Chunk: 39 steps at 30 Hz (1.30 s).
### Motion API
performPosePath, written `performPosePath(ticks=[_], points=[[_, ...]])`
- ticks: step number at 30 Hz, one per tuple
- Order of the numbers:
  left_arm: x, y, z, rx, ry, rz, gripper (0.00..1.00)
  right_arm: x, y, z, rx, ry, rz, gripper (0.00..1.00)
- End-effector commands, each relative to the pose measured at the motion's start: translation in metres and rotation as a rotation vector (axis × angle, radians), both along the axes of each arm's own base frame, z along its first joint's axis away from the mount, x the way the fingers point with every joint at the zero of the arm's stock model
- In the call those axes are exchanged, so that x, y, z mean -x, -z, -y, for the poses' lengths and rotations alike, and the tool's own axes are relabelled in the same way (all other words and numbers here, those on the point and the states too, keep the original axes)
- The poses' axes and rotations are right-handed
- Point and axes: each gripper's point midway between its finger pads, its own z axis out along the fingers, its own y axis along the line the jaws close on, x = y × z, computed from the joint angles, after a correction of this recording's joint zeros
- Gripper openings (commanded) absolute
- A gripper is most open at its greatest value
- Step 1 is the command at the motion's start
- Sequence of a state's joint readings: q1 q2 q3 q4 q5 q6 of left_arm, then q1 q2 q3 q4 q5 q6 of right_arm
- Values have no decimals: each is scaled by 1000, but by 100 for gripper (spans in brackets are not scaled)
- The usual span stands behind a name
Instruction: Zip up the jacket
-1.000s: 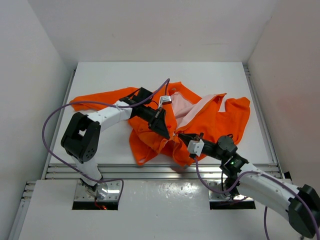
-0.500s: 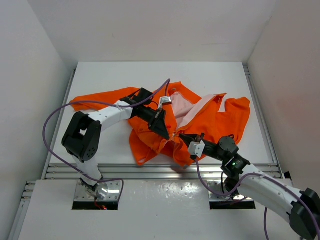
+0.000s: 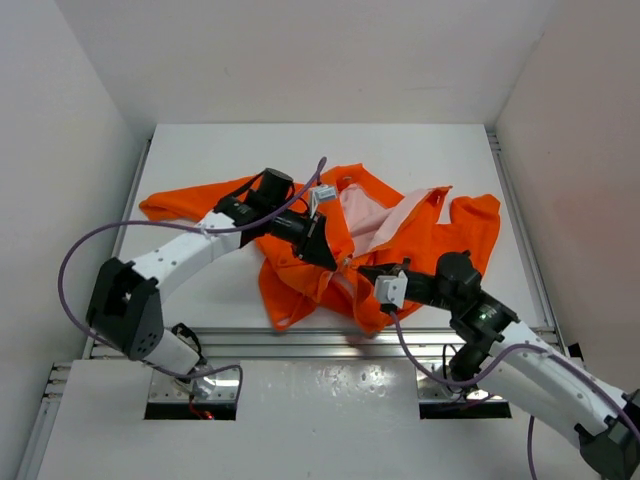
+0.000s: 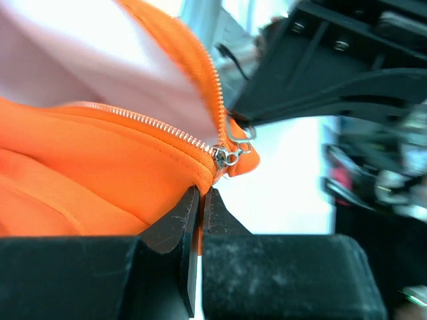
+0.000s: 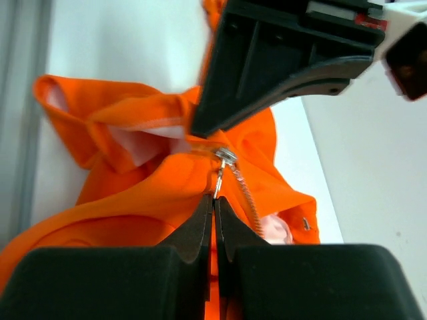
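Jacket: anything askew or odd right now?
The jacket lies bunched and twisted, not flat, lining exposed. Nothing looks torn. The left gripper pinches the hem, the right gripper the zipper pull.

1 jacket [image 3: 470, 235], 2 grippers (L [image 4: 200, 195], R [image 5: 215, 199])

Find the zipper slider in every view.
Top: slider just below centre, between the left jaws and right jaws.
Left wrist: slider centre, above the left jaws clamping the jacket.
Right wrist: slider centre, its pull in the right jaws.
Shared landmark: jacket's pale lining.
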State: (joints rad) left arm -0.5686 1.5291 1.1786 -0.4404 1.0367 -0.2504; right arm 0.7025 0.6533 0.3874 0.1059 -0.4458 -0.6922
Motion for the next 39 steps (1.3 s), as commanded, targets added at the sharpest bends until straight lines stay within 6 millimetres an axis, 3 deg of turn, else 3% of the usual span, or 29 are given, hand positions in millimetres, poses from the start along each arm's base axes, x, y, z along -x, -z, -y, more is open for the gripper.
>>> performPosePath(ticks=[1, 2, 4, 5, 8, 12, 17, 22, 23, 24, 25, 28, 31, 35, 37, 39], points=[[-24, -1, -3, -61, -122, 232, 0, 38, 0, -3, 76, -166, -99, 0], [-19, 1, -1, -69, -113, 251, 0, 42, -8, -1, 85, -169, -130, 0], [-15, 1, 0, -78, -107, 322, 0, 60, 5, 0, 131, -238, -232, 0], [-16, -3, 0, -65, -104, 349, 0, 67, -5, 2, 145, -259, -259, 0], [-13, -1, 1, -72, -86, 430, 0, 89, -3, -1, 157, -332, -452, 0], [0, -4, 6, -54, -21, 509, 0, 91, 1, -6, 141, -313, -575, 0], [14, -4, 6, -28, 25, 544, 0, 71, 0, -16, 97, -235, -616, 0], [27, -12, 8, 40, 51, 468, 0, 44, 24, -10, 70, -64, -567, 0], [26, -15, 9, 62, 47, 454, 0, 38, 17, -13, 16, -37, -564, 2], [25, -19, 8, 74, 23, 410, 0, 35, 15, -12, -8, -17, -540, 13], [27, -15, 9, 78, 28, 374, 0, 35, 13, -13, -28, -14, -546, 16], [23, -26, 10, 125, 0, 322, 0, 46, 8, -20, -79, -30, -698, 18], [16, -35, 10, 170, -45, 293, 0, 53, 3, -29, -206, 26, -1012, 21], [12, -52, 6, 224, -108, 298, 0, 45, 4, -31, -375, 72, -1181, 35], [10, -57, 6, 238, -132, 305, 0, 37, -7, -32, -457, 69, -1206, 39], [6, -60, 4, 244, -169, 284, 0, 29, -7, -28, -502, 112, -1248, 42]])
